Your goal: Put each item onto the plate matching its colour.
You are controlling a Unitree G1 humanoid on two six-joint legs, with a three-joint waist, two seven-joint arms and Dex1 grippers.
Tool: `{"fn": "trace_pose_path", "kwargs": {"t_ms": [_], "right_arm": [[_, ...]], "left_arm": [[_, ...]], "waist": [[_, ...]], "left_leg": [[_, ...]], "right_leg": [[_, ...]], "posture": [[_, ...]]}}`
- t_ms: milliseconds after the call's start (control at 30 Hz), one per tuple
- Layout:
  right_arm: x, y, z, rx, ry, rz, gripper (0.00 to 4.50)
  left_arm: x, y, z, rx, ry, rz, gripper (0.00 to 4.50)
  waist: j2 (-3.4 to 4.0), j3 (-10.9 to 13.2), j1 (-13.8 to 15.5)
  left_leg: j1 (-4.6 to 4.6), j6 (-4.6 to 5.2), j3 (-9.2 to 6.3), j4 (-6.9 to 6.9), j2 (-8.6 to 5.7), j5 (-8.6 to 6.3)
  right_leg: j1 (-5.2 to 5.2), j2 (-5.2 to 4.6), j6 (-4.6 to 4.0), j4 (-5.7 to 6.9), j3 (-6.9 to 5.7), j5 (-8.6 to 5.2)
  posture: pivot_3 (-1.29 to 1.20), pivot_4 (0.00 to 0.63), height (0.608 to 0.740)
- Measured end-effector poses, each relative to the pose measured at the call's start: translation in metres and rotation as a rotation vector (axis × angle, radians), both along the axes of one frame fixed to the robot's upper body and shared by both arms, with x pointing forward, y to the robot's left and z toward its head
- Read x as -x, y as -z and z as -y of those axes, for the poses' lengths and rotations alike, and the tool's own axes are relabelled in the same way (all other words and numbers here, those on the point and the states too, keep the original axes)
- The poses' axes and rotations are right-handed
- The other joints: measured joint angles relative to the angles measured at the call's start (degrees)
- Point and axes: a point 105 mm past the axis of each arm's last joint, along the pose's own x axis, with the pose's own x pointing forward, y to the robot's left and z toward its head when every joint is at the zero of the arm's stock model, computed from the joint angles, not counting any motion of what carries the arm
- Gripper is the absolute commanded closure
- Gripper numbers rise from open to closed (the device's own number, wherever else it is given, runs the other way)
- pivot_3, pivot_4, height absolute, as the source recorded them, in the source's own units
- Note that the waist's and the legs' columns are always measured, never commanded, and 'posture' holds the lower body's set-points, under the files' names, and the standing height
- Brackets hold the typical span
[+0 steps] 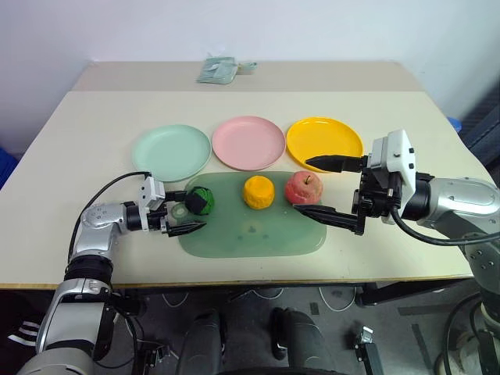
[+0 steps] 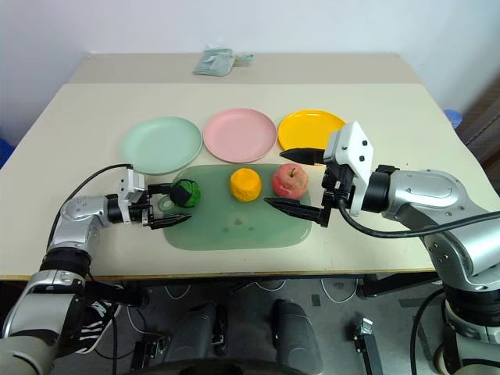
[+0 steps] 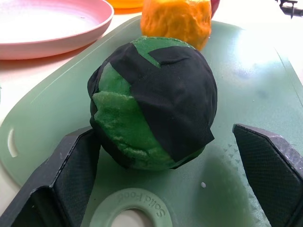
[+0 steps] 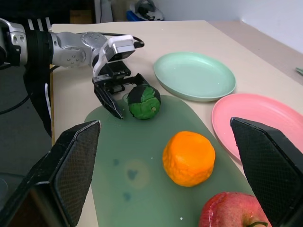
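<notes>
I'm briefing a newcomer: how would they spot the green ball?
On the beige table lies a translucent green mat with three fruits in a row. The green-and-black ball is the one nearest the left end effector, dark and patchy beside the orange.

The one readable marking is raised lettering moulded into the round ring (image 3: 130, 213) at the handle hole of the translucent green mat (image 3: 255, 90), at its short edge toward the table's left side. Seen upside down in the left wrist view, it appears to read "Solid Food". Nothing else carries legible text or numbers.
</notes>
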Motion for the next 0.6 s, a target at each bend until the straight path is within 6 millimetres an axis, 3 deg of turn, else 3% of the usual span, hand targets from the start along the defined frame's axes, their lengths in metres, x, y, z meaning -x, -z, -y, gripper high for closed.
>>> {"fn": "trace_pose_path", "kwargs": {"t_ms": [600], "right_arm": [[0.001,-0.001,0.000,0.000,-0.005,0.004,0.00]], "left_arm": [[-0.004,-0.015,0.003,0.068,-0.014,0.042,0.53]], "waist": [[0.00,0.00,0.00]], "left_leg": [[0.00,0.00,0.00,0.00,0.00,0.00]], "right_leg": [[0.00,0.01,0.01,0.00,0.00,0.00]], "posture": [[0.00,0.150,0.740]]}}
